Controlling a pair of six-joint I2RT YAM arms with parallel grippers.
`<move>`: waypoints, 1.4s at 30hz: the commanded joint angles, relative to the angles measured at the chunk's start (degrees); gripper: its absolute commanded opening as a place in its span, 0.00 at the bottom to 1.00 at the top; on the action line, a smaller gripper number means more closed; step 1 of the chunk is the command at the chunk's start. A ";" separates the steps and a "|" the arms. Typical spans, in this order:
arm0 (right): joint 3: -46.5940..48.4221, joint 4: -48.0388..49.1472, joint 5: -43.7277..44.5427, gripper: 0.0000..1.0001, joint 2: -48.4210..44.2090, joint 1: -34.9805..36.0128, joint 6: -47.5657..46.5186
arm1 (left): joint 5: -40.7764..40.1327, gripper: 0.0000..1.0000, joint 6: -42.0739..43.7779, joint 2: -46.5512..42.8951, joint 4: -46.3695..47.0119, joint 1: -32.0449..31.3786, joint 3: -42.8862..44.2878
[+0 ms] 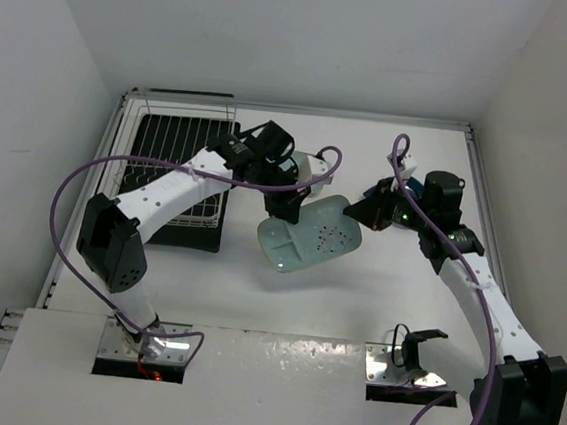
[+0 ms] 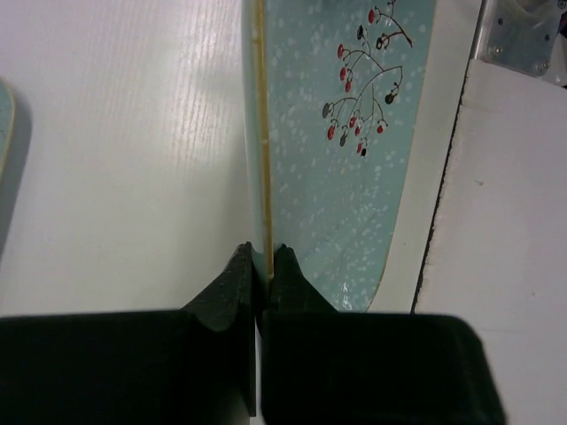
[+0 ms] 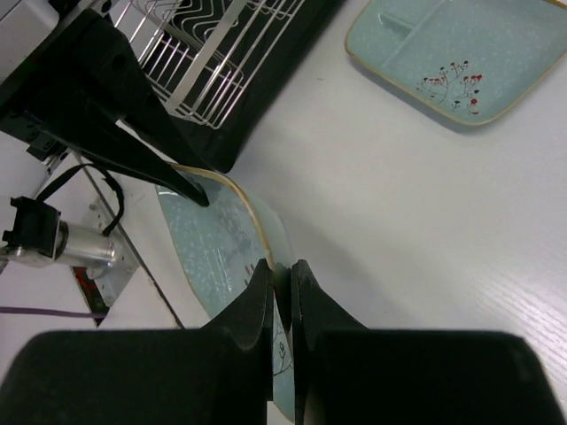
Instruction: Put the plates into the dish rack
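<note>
A pale mint-green plate (image 1: 311, 235) with a red-berry sprig hangs tilted above the table between both arms. My left gripper (image 1: 286, 211) is shut on its left rim; in the left wrist view (image 2: 263, 257) the plate's face shows at a slant. My right gripper (image 1: 366, 215) is shut on the plate's right end. A second mint plate (image 3: 443, 53) lies flat on the table, mostly hidden behind the left wrist in the top view (image 1: 291, 159). A bit of dark blue dish (image 1: 371, 193) shows behind the right gripper. The white wire dish rack (image 1: 173, 162) stands on its black tray at back left.
White walls close in the table on the left, back and right. A raised table rail (image 1: 303, 109) runs along the back. Purple cables (image 1: 64, 201) loop off both arms. Metal base plates (image 1: 399, 369) sit at the near edge.
</note>
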 commanded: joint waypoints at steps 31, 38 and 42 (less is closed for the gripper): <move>2.33 -9.80 39.01 1.00 -4.70 3.77 15.57 | -67.46 0.00 -9.69 -17.51 -7.68 29.80 14.23; 0.84 -9.64 41.66 1.00 -4.26 6.77 15.57 | -60.50 0.00 -11.11 -18.58 -7.26 39.92 6.49; -1.18 -9.63 42.62 1.00 -4.79 6.86 14.87 | -59.01 0.00 -11.11 -16.21 -6.12 43.44 5.26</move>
